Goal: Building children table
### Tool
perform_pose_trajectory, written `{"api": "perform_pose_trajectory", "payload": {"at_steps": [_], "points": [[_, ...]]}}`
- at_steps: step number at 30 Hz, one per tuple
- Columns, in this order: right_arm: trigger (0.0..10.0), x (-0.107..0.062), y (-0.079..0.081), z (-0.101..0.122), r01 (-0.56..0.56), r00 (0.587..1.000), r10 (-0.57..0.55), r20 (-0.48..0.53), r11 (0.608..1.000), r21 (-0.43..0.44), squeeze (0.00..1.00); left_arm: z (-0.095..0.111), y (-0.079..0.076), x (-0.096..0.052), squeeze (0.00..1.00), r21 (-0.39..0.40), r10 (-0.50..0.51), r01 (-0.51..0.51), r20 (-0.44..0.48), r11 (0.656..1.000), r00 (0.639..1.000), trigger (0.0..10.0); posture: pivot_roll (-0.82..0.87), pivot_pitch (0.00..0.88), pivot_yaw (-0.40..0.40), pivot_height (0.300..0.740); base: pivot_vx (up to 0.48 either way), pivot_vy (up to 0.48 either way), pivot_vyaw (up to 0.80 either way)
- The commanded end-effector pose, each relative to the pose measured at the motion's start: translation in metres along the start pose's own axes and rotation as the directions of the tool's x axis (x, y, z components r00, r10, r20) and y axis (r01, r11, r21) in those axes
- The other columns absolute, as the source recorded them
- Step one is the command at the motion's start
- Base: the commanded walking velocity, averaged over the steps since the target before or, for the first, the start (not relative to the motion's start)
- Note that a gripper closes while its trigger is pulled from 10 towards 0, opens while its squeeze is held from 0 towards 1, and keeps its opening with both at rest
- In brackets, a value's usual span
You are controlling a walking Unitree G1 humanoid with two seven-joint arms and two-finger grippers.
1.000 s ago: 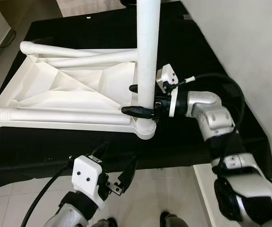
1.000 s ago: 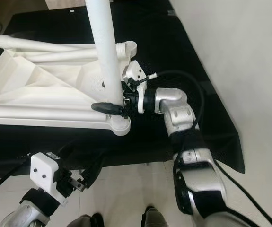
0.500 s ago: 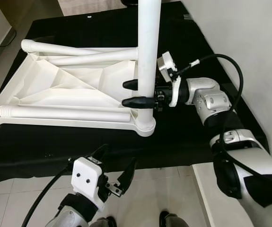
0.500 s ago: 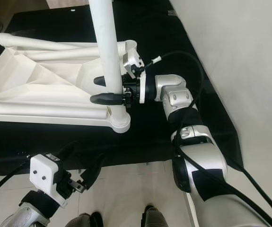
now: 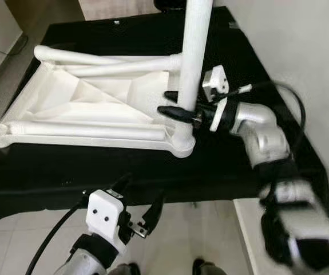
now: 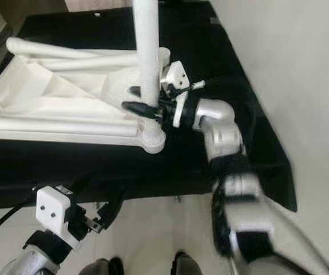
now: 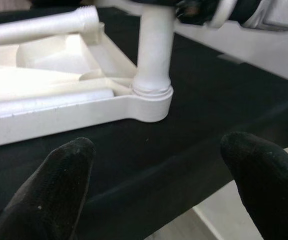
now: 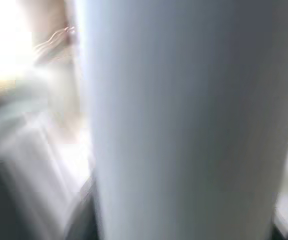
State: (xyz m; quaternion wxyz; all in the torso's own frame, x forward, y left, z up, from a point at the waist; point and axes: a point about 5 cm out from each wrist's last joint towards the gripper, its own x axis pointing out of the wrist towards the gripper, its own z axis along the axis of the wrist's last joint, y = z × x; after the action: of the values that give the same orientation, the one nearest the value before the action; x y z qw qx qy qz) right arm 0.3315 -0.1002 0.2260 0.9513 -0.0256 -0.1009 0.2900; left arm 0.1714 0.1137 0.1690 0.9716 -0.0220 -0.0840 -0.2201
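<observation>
The white children's table top [image 5: 90,100] lies upside down on a black cloth. One white leg [image 5: 194,51] stands upright in the near right corner socket [image 5: 182,146]. My right gripper [image 5: 164,102] is shut on this leg just above the socket, one black finger on each side. The right wrist view has the leg's surface [image 8: 184,120] close up and blurred. My left gripper [image 5: 143,188] hangs open and holds nothing, low in front of the cloth's near edge. In the left wrist view its fingertips [image 7: 66,170] frame the socket [image 7: 151,97].
Three more white legs [image 5: 90,130] lie flat along the table's underside. The black cloth [image 5: 67,166] covers the platform to its near edge. A pale wall [image 5: 301,51] rises on the right. Tiled floor [image 5: 210,229] and my feet are below.
The view has shifted a little to the left. My right wrist has turned around the upright leg while staying shut on it, and the forearm is blurred. The left gripper has stayed put.
</observation>
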Motion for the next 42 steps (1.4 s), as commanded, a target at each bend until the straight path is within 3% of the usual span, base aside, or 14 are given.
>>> {"api": "perform_pose_trajectory", "payload": {"at_steps": [1, 4, 5, 11, 12, 15, 16, 22, 25, 26, 27, 28, 36, 42], "points": [[0.0, -0.033, 0.001, -0.044, 0.241, 0.937, -0.219, -0.272, 0.969, 0.049, 0.00, -0.003, 0.002, -0.001, 0.00, -0.004, 0.008, -0.008, -0.014, 1.000, 1.000, 10.0, 0.03, 0.249, 0.026, 0.740, 0.000, 0.000, 0.00], [0.0, -0.035, 0.008, -0.047, 0.265, 0.931, -0.245, -0.272, 0.963, 0.040, 0.00, -0.004, 0.003, 0.000, 0.00, -0.004, 0.003, -0.003, -0.016, 1.000, 1.000, 10.0, 0.03, 0.227, 0.041, 0.740, 0.000, 0.000, 0.00], [0.0, -0.016, 0.022, -0.043, 0.213, 0.956, -0.202, -0.212, 0.977, 0.030, 0.00, -0.007, 0.004, 0.002, 0.00, -0.003, -0.002, 0.002, -0.019, 1.000, 1.000, 10.0, 0.03, 0.209, 0.039, 0.740, 0.000, 0.000, 0.00], [0.0, 0.003, 0.030, -0.036, 0.179, 0.969, -0.167, -0.181, 0.983, 0.051, 0.00, -0.008, 0.004, 0.003, 0.00, 0.000, 0.000, 0.000, -0.018, 1.000, 1.000, 10.0, 0.04, 0.202, 0.029, 0.740, 0.000, 0.000, 0.00], [10.0, 0.005, 0.033, -0.028, 0.197, 0.969, -0.183, -0.167, 0.978, 0.067, 0.00, -0.008, 0.005, 0.002, 0.00, 0.003, 0.007, -0.007, -0.018, 1.000, 1.000, 10.0, 0.04, 0.200, 0.027, 0.740, 0.000, 0.000, 0.00], [10.0, 0.005, 0.041, -0.019, 0.165, 0.978, -0.147, -0.150, 0.979, 0.118, 0.00, -0.008, 0.005, 0.000, 0.00, 0.005, 0.015, -0.015, -0.017, 1.000, 1.000, 10.0, 0.02, 0.201, 0.028, 0.740, 0.000, 0.000, 0.00], [10.0, 0.005, 0.043, -0.015, 0.114, 0.987, -0.097, -0.131, 0.985, 0.127, 1.00, -0.008, 0.005, 0.000, 0.00, 0.003, 0.013, -0.013, -0.016, 1.000, 1.000, 10.0, 0.02, 0.200, 0.029, 0.740, 0.000, 0.000, 0.00], [10.0, 0.015, 0.037, 0.008, -0.242, 0.970, 0.241, 0.018, 0.962, 0.128, 1.00, -0.008, 0.003, 0.002, 0.00, -0.008, -0.002, 0.002, -0.012, 1.000, 1.000, 10.0, 0.00, 0.213, 0.030, 0.740, 0.000, 0.000, 0.00], [10.0, 0.016, 0.033, 0.011, -0.297, 0.955, 0.294, 0.039, 0.948, 0.113, 1.00, -0.008, 0.002, 0.002, 0.00, -0.009, -0.002, 0.002, -0.011, 1.000, 1.000, 10.0, 0.00, 0.213, 0.030, 0.740, 0.000, 0.000, 0.00], [10.0, 0.020, 0.026, 0.012, -0.374, 0.928, 0.372, 0.034, 0.925, 0.069, 0.09, -0.007, 0.002, 0.002, 0.00, -0.009, -0.001, 0.001, -0.011, 1.000, 1.000, 10.0, 0.01, 0.220, 0.030, 0.740, 0.000, 0.000, 0.00], [10.0, 0.020, 0.026, 0.012, -0.374, 0.928, 0.372, 0.034, 0.925, 0.069, 0.09, -0.007, 0.002, 0.002, 0.00, -0.009, -0.001, 0.001, -0.011, 1.000, 1.000, 10.0, 0.01, 0.220, 0.030, 0.740, 0.000, 0.000, 0.00], [10.0, 0.026, 0.017, 0.010, -0.502, 0.865, 0.502, 0.004, 0.864, 0.040, 0.00, -0.006, 0.001, 0.000, 0.00, -0.008, 0.003, -0.003, -0.011, 1.000, 1.000, 10.0, 0.03, 0.231, 0.031, 0.740, 0.000, 0.000, 0.00], [10.0, 0.038, 0.019, 0.020, -0.742, 0.670, 0.742, 0.013, 0.670, 0.030, 0.00, -0.003, 0.000, -0.006, 0.00, -0.008, 0.001, -0.002, -0.020, 1.000, 1.000, 10.0, 0.05, 0.256, 0.045, 0.740, 0.000, 0.000, 0.00], [10.0, 0.045, 0.021, 0.024, -0.797, 0.603, 0.797, 0.021, 0.603, 0.036, 0.00, -0.001, -0.001, -0.009, 0.00, -0.008, -0.003, 0.003, -0.027, 1.000, 1.000, 10.0, 0.07, 0.270, 0.049, 0.740, 0.000, 0.000, 0.00]]}}
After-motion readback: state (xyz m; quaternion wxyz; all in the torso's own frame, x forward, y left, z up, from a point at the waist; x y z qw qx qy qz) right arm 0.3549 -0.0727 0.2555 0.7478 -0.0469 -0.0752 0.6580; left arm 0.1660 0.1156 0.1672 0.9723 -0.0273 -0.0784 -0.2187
